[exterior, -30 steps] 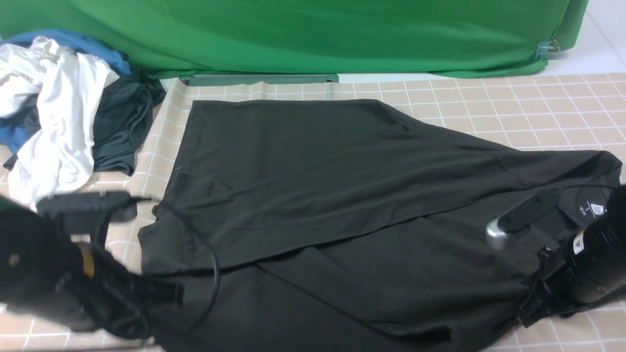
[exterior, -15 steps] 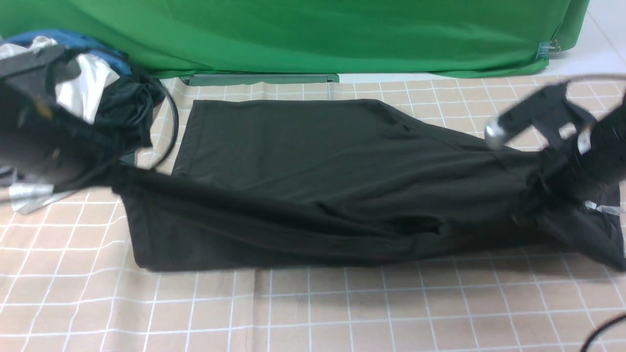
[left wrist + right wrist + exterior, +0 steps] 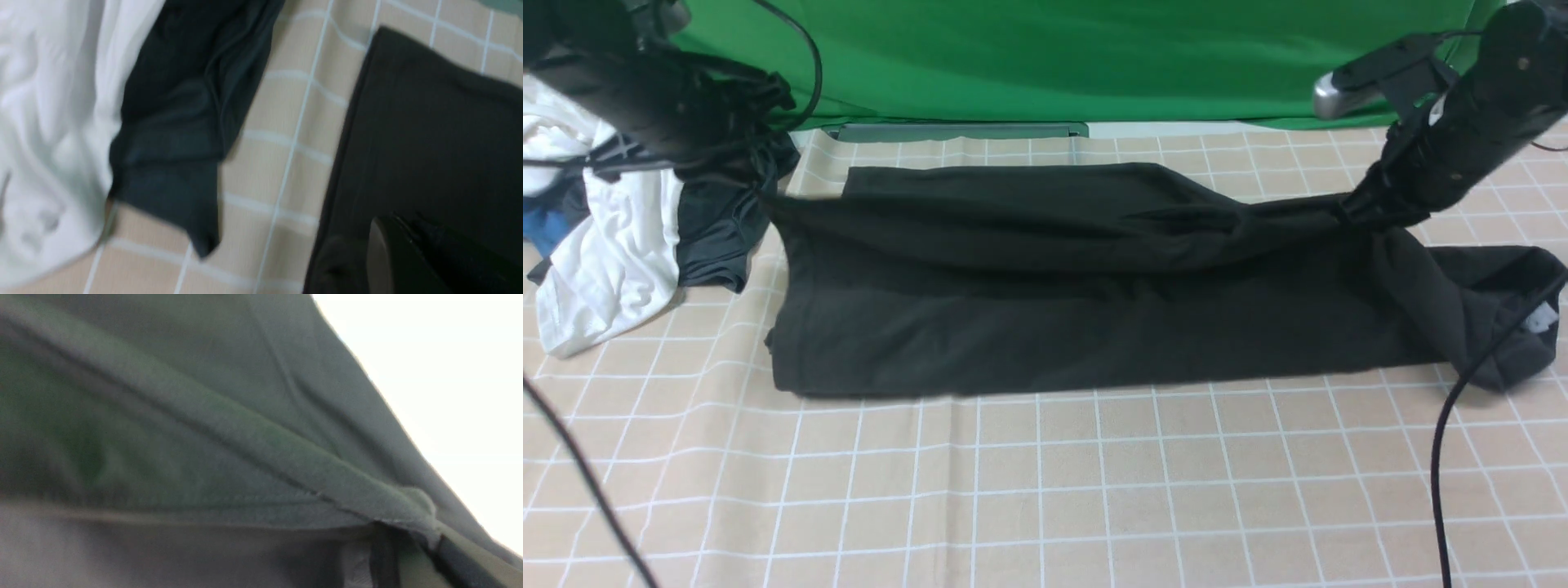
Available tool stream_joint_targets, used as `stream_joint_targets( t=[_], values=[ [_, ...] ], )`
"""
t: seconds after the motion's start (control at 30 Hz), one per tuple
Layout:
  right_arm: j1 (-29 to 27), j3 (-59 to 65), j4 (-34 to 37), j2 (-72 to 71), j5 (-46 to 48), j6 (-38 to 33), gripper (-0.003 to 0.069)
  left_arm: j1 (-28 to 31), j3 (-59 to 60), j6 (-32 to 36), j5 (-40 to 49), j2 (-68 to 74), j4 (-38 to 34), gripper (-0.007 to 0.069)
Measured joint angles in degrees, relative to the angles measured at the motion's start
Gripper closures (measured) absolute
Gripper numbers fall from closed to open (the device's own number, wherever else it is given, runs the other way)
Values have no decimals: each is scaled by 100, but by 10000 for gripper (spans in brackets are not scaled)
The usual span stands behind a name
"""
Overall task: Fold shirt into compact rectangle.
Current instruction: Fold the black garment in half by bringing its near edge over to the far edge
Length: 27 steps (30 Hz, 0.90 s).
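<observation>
The black shirt (image 3: 1045, 327) lies as a long band across the checked cloth, its near side doubled over toward the back. Its collar end with the white neck label (image 3: 1538, 318) bunches at the right. My left gripper (image 3: 764, 192) is shut on the shirt's left edge, raised a little off the cloth. My right gripper (image 3: 1352, 214) is shut on a gathered fold of shirt, pulling it up into a peak. In the left wrist view dark fingers (image 3: 392, 253) sit over the shirt (image 3: 429, 134). Stretched shirt fabric (image 3: 245, 437) fills the right wrist view and runs down to the gripper (image 3: 425, 535).
A pile lies at the back left: a white garment (image 3: 605, 269), a dark teal garment (image 3: 719, 237) and a blue one (image 3: 543, 229). A green backdrop (image 3: 1054, 57) closes the back. A black cable (image 3: 1462, 392) hangs over the shirt's right end. Checked cloth (image 3: 1045, 490) covers the near table.
Both arms have risen from the near edge and swung toward the back, carrying the shirt's near side over itself. The broad spread shirt is now a narrower band.
</observation>
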Motion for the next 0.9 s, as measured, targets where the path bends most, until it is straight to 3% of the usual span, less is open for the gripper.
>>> stream_joint_targets(
  t=[0.17, 0.3, 0.43, 0.57, 0.73, 0.9],
  values=[
    [-5, -718, 0, 671, 1, 36, 590, 11, -1048, 3, 159, 825, 25, 606],
    [-25, -929, -28, 928, -15, 77, 538, 11, -1432, 128, 477, 1103, 25, 606],
    [-78, -1071, -352, 946, 128, 219, 363, 3, -1603, 677, 1292, 1063, -152, 606],
    [-95, -1413, -524, 874, 660, 542, 268, -198, -1614, 1145, 1986, 920, -27, 606],
    [-62, -1733, -454, 716, 1243, 578, 300, -621, -1497, 1267, 2466, 874, 360, 606],
    [-32, -1777, -197, 594, 1616, 578, 389, -731, -1365, 1002, 2562, 985, 729, 594]
  ],
)
